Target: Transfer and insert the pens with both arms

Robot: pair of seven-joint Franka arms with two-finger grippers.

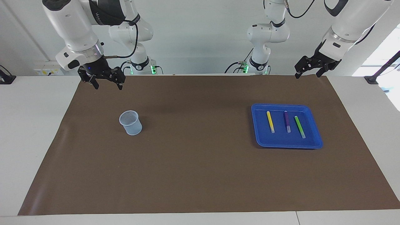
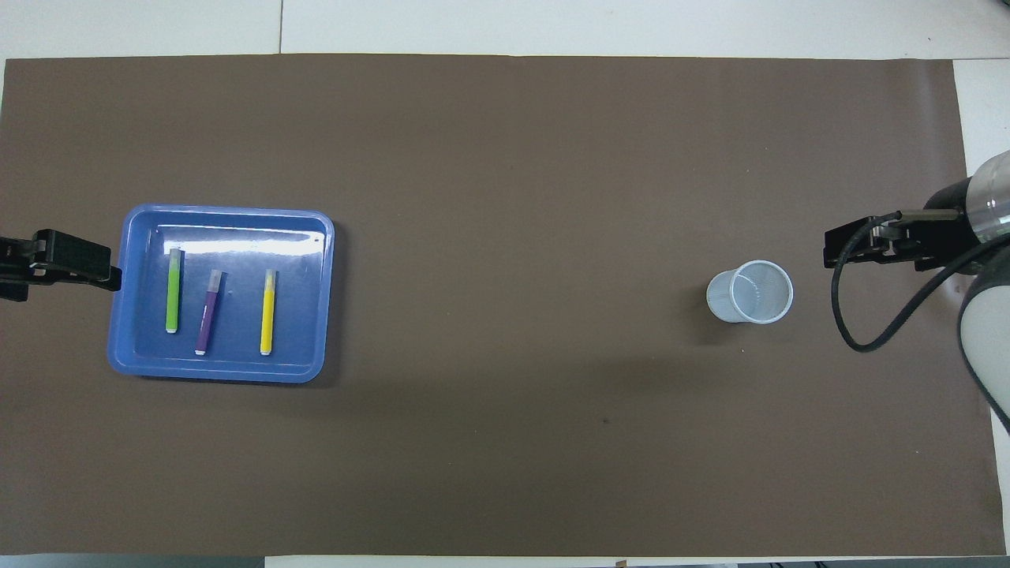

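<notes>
Pens are all unmoved, so by the look of things the task has not begun. The slim yellow marker pen (image 1: 270,121), the slim purple marker pen (image 1: 287,121) and the slim green marker pen (image 1: 300,126) lie side by side, apart from one another, in the shallow blue plastic tray (image 1: 315,139), which sits on the brown paper sheet (image 1: 200,175) covering the table (image 1: 31,125), toward the left arm's end. The translucent ribbed plastic cup (image 1: 130,122) stands upright and empty toward the right arm's end, well apart from the tray.

The left claw (image 1: 310,71) hangs in the air beside the tray, above the tray's end of the sheet; its fingers are spread and hold nothing. The right claw (image 1: 107,82) hangs near the middle of the sheet's edge at the right arm's end, also spread and empty.

Everything is left to do: judging from the layout, each of the three pens has to be picked from the tray, passed between arms, and dropped into the cup.
</notes>
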